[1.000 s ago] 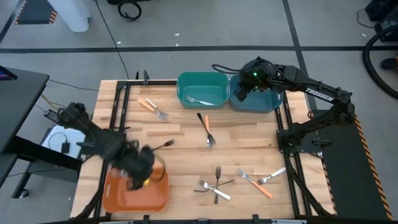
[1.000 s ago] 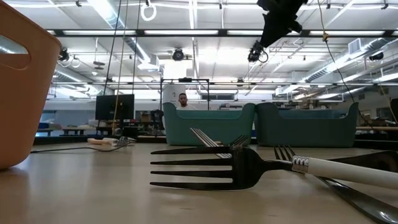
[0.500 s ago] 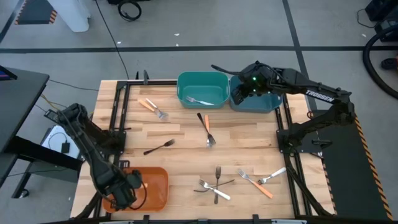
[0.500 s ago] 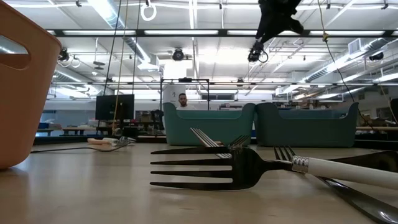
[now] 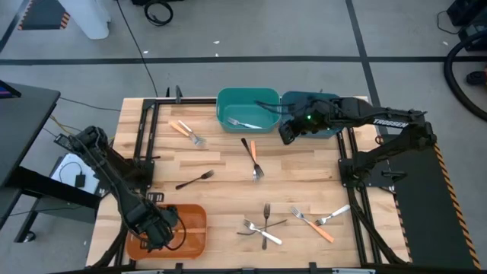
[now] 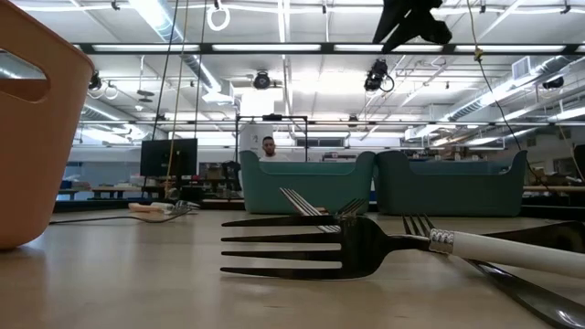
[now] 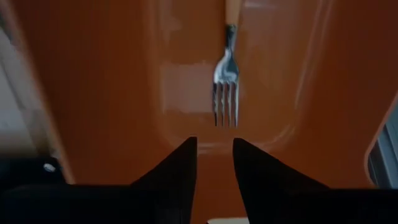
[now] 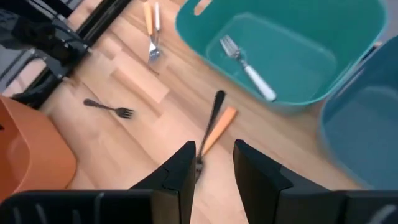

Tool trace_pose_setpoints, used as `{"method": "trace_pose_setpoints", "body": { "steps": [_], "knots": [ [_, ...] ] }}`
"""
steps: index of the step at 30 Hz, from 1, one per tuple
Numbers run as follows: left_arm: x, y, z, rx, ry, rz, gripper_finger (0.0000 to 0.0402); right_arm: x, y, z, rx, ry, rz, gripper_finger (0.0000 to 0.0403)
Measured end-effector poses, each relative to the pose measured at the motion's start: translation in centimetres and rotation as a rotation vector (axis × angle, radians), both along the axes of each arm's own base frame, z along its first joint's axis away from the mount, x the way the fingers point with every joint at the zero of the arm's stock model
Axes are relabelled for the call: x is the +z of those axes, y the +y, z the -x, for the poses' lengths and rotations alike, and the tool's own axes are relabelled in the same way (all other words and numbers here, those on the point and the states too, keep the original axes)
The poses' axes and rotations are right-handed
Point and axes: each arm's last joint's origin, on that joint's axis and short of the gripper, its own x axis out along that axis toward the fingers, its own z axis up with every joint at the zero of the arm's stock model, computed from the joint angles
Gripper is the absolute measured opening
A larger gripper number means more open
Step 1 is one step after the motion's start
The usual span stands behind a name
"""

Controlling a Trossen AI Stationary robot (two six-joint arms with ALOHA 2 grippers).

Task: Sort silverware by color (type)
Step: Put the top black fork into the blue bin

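Note:
My left gripper (image 7: 214, 155) points down inside the orange bin (image 5: 194, 236) at the table's near left, open, with nothing between its fingers. An orange-handled fork (image 7: 226, 81) lies flat on the bin floor just ahead of the fingertips. My right gripper (image 8: 214, 163) hovers open and empty at the near edge of the two teal bins (image 5: 288, 135). Below it a black fork and an orange-handled fork (image 8: 214, 124) lie crossed on the table. A white-handled fork (image 8: 249, 65) lies in the left teal bin (image 5: 223, 106).
Loose forks on the wood: an orange one (image 5: 185, 131) far left, a black one (image 5: 194, 179) at mid left, and several near the front edge (image 5: 262, 224), with an orange (image 5: 313, 224) and a white one (image 5: 333, 215). The darker teal bin (image 5: 335, 125) stands far right.
My left gripper has gone down and toward the table's near left corner, into the orange bin. My right gripper has moved from above the darker teal bin toward the near edge and slightly left, rolling as it went.

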Motion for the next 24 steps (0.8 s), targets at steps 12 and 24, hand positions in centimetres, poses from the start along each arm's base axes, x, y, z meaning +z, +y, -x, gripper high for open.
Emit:
{"method": "trace_pose_setpoints", "body": {
  "steps": [12,24],
  "knots": [
    [4.4,4.3,0.1,0.131,-0.229,0.052,0.0114,-6.5,0.9,-6.6,0.081,0.002,-0.038,0.0114],
    [7.0,11.4,-1.9,0.676,-0.487,-0.028,0.0114,-14.1,-2.1,-11.7,0.124,0.137,-0.042,0.0114]
  ]
}}
